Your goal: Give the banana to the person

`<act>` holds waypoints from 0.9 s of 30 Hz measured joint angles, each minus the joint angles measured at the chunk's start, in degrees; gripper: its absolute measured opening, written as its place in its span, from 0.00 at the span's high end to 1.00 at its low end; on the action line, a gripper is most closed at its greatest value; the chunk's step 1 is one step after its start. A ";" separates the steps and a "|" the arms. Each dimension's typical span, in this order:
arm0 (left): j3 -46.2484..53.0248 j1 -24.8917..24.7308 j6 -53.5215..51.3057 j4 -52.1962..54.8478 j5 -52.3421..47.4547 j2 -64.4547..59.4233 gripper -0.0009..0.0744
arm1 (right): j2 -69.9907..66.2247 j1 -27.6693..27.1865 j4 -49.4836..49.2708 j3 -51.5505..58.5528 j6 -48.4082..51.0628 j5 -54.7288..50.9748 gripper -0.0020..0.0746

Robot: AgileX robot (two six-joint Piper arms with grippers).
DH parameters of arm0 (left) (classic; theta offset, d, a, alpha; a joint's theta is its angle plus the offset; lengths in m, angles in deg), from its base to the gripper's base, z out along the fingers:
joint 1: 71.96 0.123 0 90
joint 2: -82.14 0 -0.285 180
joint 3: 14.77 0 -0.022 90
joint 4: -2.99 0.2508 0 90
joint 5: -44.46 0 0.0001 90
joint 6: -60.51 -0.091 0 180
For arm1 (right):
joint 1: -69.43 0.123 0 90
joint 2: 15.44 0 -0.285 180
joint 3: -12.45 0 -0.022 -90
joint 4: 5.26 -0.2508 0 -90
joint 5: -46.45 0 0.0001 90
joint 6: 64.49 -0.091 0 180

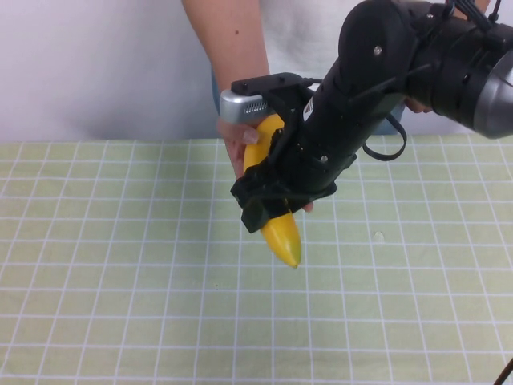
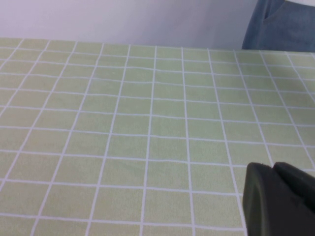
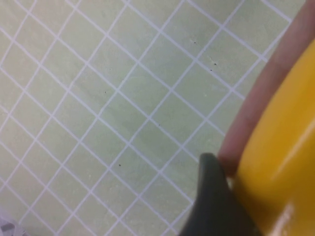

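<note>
I hold the banana in the right gripper, fingers clamped, at frame centre; the person's hand touches it, release pending. The left gripper is parked; I cannot tell its fingers' state.

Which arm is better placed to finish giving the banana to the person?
The right. The right gripper grips the banana against the person's hand. The left gripper sits over bare table, away from both.

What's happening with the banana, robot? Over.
Right gripper shut on banana, held above table. Person's hand touching banana. Left gripper low over tablecloth, away from handover. Nothing in the way.
</note>
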 joint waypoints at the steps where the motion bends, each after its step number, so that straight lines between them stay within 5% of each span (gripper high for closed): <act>1: 0.00 0.00 0.00 0.00 0.00 0.00 0.99 | 0.00 0.00 0.00 0.00 0.00 -0.14 0.53; 6: 0.00 0.00 0.00 0.00 0.00 0.00 0.99 | 0.63 0.00 0.00 -0.16 -0.16 -0.03 0.51; 11: 0.00 0.00 0.00 0.00 0.00 0.00 0.99 | 3.26 0.00 0.99 -2.78 0.82 -1.99 0.34; 19: 0.00 0.00 0.00 0.00 0.00 0.00 0.99 | 9.89 0.00 3.51 -10.43 -0.13 -7.13 0.37; 21: 0.00 0.00 0.00 0.00 0.00 0.00 0.99 | 12.15 0.00 4.28 -10.70 0.36 -7.13 0.45; 26: 0.00 0.00 0.00 0.00 0.00 0.00 0.99 | 18.57 0.00 8.83 -10.70 -0.19 -7.13 0.94; 27: 0.00 0.00 0.00 0.00 0.00 0.00 0.99 | 19.93 0.00 10.49 -10.70 -1.28 -7.13 0.98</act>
